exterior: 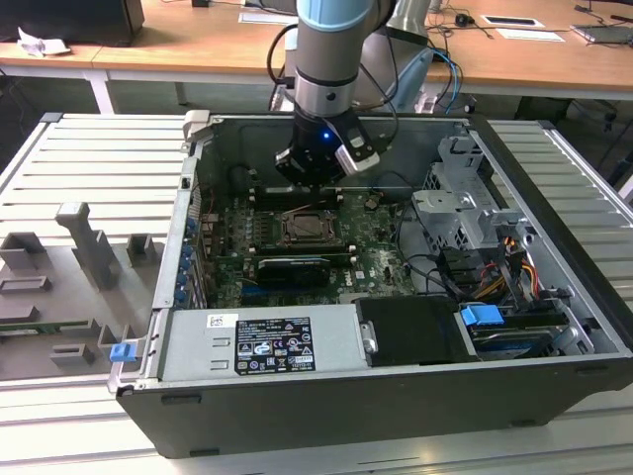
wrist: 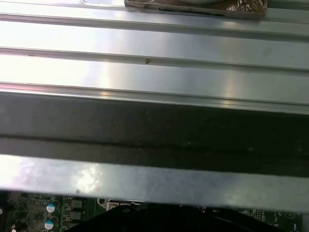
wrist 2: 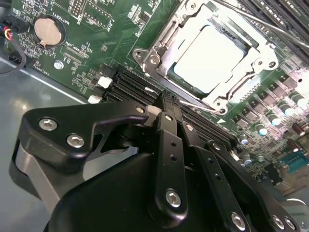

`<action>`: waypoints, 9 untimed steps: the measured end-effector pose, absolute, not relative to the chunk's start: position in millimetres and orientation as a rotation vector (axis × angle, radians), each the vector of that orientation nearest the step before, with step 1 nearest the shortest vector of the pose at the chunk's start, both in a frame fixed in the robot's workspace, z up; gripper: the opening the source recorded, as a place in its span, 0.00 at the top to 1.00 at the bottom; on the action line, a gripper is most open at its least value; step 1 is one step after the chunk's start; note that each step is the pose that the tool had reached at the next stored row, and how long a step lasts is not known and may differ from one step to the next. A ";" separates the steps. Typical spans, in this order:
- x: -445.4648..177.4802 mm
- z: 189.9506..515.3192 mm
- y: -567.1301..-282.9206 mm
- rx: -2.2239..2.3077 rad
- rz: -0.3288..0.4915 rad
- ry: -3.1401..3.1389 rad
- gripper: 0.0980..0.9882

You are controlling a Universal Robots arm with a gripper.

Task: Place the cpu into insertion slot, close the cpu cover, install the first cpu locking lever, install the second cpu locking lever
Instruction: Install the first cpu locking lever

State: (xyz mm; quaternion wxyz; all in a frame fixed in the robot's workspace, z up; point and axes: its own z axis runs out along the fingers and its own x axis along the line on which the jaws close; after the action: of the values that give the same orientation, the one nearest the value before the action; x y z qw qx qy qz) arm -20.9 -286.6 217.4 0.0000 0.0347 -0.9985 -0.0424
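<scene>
The gripper [wrist 2: 161,108] is presenting matt black metal links with bright steel screw heads. Just beyond it, the cpu [wrist 2: 212,58] is showing a smooth, pale metal top with a satin sheen. The cpu cover [wrist 2: 164,42] framing it is gleaming as bare grey metal. The circuit board [wrist 2: 87,63] beside the gripper is appearing green and glossy. Well apart from the gripper, the ribbed metal worktop [exterior: 89,168] is reflecting light.

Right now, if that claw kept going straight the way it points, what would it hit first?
Probably the black memory slots just beside the chip socket. The gripper hangs over them in the second wrist view, though depth is hard to judge.
</scene>
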 end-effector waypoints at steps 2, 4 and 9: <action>-18.8 215.7 -286.2 0.109 -0.133 -3.137 0.99; -17.9 214.3 -286.1 0.109 -0.133 -3.137 0.99; -16.5 208.3 -286.1 0.109 -0.134 -3.137 0.99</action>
State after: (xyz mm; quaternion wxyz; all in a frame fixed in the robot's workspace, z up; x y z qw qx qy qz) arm -16.5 -286.1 208.3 0.0000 0.0347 -0.9985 -0.0426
